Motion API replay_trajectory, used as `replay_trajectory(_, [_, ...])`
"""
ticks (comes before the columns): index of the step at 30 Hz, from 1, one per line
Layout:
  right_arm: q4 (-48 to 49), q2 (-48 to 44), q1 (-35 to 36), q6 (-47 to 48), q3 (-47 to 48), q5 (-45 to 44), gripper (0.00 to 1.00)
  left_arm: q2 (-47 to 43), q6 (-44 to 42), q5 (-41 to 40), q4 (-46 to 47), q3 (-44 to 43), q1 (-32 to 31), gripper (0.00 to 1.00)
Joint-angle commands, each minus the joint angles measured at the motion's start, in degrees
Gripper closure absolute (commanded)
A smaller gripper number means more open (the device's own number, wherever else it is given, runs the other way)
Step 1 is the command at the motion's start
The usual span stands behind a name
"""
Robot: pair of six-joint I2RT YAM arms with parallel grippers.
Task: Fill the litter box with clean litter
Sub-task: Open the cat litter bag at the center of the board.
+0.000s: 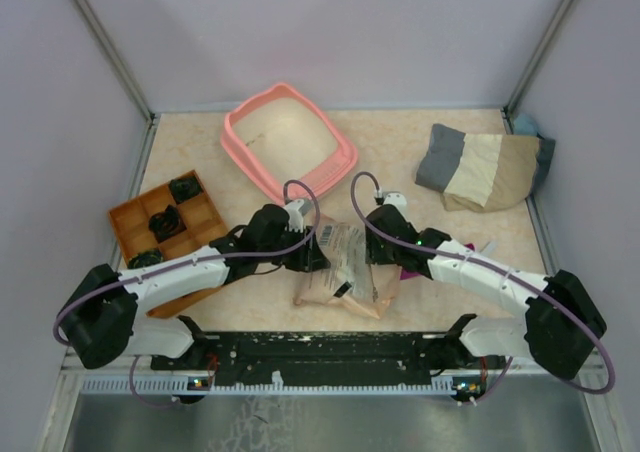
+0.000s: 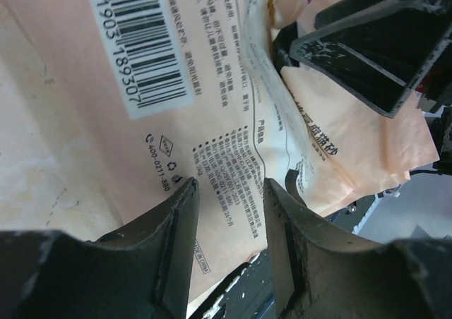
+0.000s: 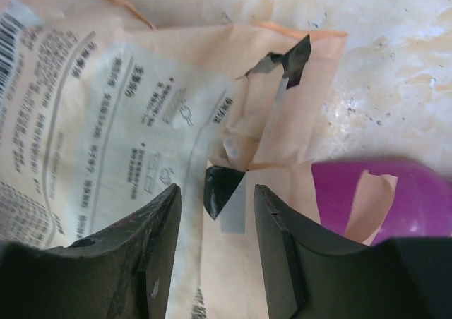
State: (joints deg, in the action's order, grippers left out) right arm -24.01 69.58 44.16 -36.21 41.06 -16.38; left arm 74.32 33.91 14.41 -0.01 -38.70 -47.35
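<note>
Left end effector [image 2: 231, 190]: fingers parted over the printed paper bag [image 2: 212, 107], nothing clamped. Right end effector [image 3: 217, 192]: fingers likewise parted, over the bag's torn, taped edge, near a magenta scoop [image 3: 417, 192]. The litter box [image 1: 290, 137] stands on the bench [image 1: 400, 157], well beyond both arms, rear left.

The bag [image 3: 106, 107] is showing creased, matt printed paper, torn at its edges. The litter box [image 1: 232, 140] is looking like smooth plastic, the scoop [image 3: 424, 192] glossier. The desk [image 1: 400, 157] is showing a mottled, stone-like face, and the folded cloth [image 1: 485, 167] is lying matt.
</note>
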Motion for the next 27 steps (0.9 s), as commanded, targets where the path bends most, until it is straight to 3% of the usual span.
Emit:
replay_trajectory(1, [-4.42, -2.43, 0.51, 8.66, -0.11, 1.33, 0.52, 0.33, 1.71, -0.48, 4.17, 2.72, 0.32, 0.52])
replay_trajectory(7, [-11.73, 4.22, -0.45, 13.35, 3.96, 1.2, 0.52, 1.44, 1.4, -1.44, 4.39, 4.8, 1.06, 0.52])
replay_trajectory(10, [-14.71, 7.27, -1.35, 11.61, 5.29, 1.19, 0.54, 1.61, 1.39, -1.48, 4.38, 5.51, 1.29, 0.52])
replay_trajectory(13, [-17.46, 8.2, -1.55, 6.09, 5.14, -4.35, 0.55, 1.23, 1.25, -1.97, 3.57, 5.49, 1.46, 0.53])
replay_trajectory(18, [-20.93, 5.79, -2.33, -1.1, 5.08, -13.52, 0.6, 0.47, 1.16, -3.08, 2.49, 5.56, 1.56, 0.52])
replay_trajectory(22, [-23.71, 3.56, -2.38, -6.41, 5.19, -22.63, 0.59, 0.68, 0.4, -3.55, 1.85, 5.72, 1.71, 0.53])
replay_trajectory(27, [-19.07, -4.38, -2.42, -3.58, 6.33, -18.35, 0.57, -0.75, 1.08, -4.1, 1.75, 6.42, 2.21, 0.53])
